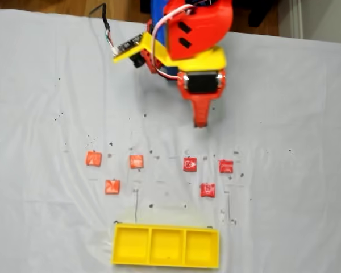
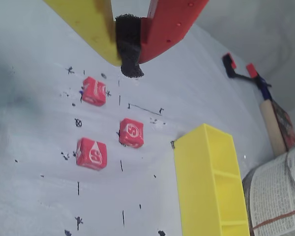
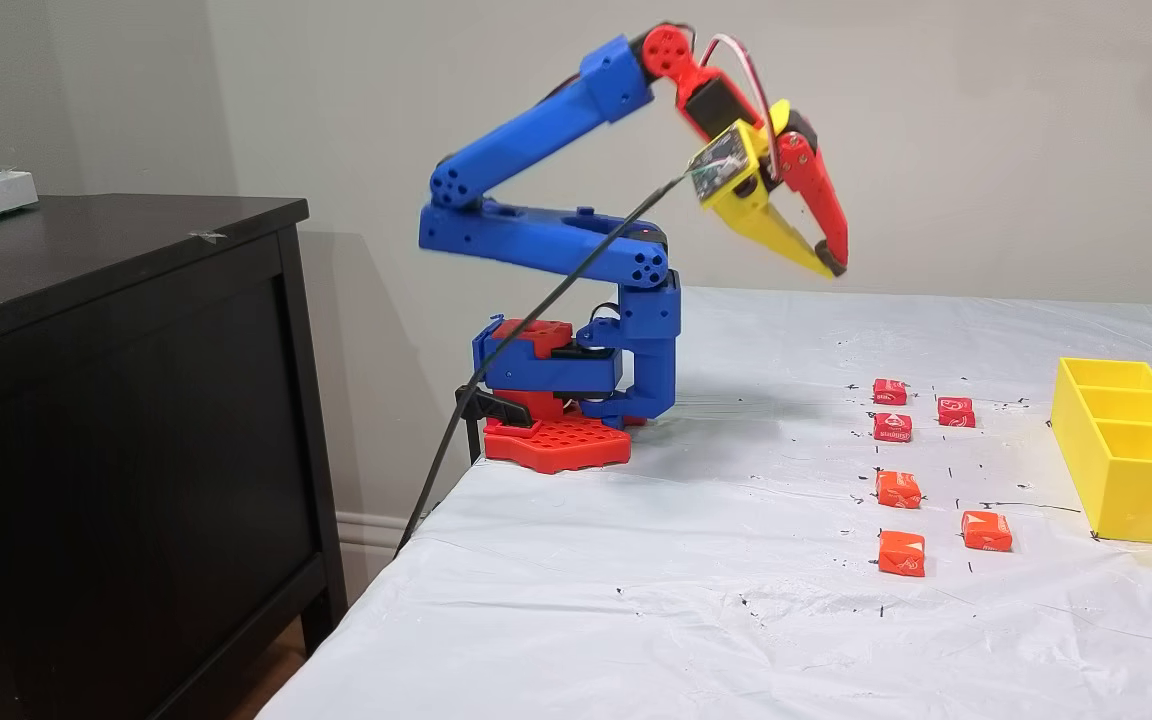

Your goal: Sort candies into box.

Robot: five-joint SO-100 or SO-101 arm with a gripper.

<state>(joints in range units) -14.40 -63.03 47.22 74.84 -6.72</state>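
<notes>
Gripper point(image 3: 829, 262) hangs high above the white table cover point(image 3: 696, 600), yellow and red fingers pressed tip to tip on the black pad, holding nothing; in the wrist view point(image 2: 130, 69) it sits closed too. All six candies lie loose on the cover, none in the yellow tray point(image 1: 166, 245), whose three compartments look empty. In a fixed view from above: three orange candies on the left point(image 1: 93, 158), point(image 1: 136, 161), point(image 1: 112, 186), three red ones with white marks on the right point(image 1: 190, 164), point(image 1: 225, 166), point(image 1: 207, 190), tray nearer the camera, well apart from both groups. The wrist view looks down on the red trio point(image 2: 94, 91), point(image 2: 131, 132), point(image 2: 91, 153) with the tray point(image 2: 206, 187) beside them. Step in hand, as I judge it: approach for the first pick, likely a red candy since they lie below the fingers. To do it well: spread the fingers before descending, line them across one candy's flat sides, come straight down, avoid nudging neighbours since the reds sit near each other. Candies are low and flat, so the tips need to reach the cover or the wrapper slips out. Cover is wrinkled; it could snag.
</notes>
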